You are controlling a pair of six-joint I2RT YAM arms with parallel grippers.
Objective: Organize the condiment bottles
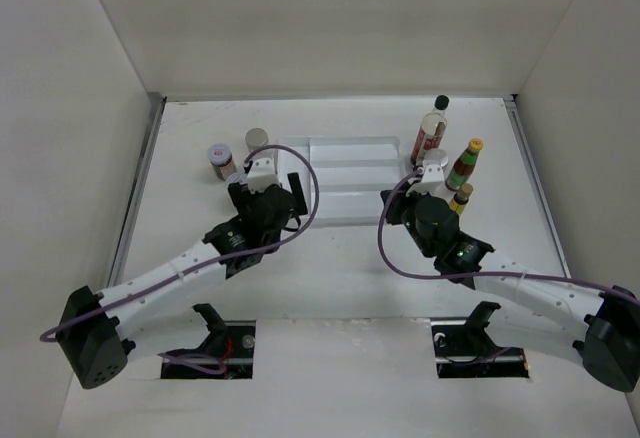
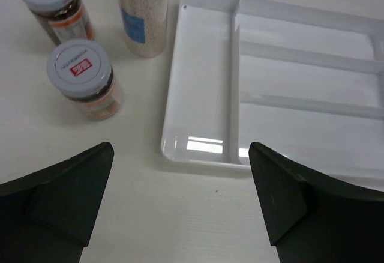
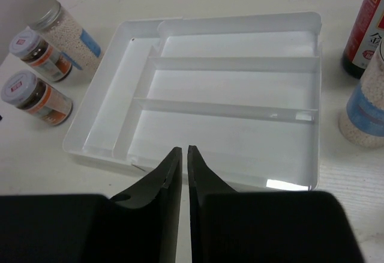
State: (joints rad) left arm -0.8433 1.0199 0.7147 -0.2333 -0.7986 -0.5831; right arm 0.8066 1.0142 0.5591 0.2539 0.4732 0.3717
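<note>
Left claw [image 2: 180, 149] stands wide open and empty by the tray's [image 2: 201, 83] left edge and should centre on the nearer jar [image 2: 84, 80] before closing; right claw [image 3: 180, 152] shut, empty.

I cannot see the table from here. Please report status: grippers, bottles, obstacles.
Left gripper open, empty, near grey-lidded shaker. Right gripper shut, empty. Bottles all outside white tray. No obstacle seen.

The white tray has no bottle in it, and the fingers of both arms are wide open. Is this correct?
Only the left gripper is wide open; the right gripper has its fingers shut together, as the right wrist view shows. The white tray indeed holds no bottle.
</note>
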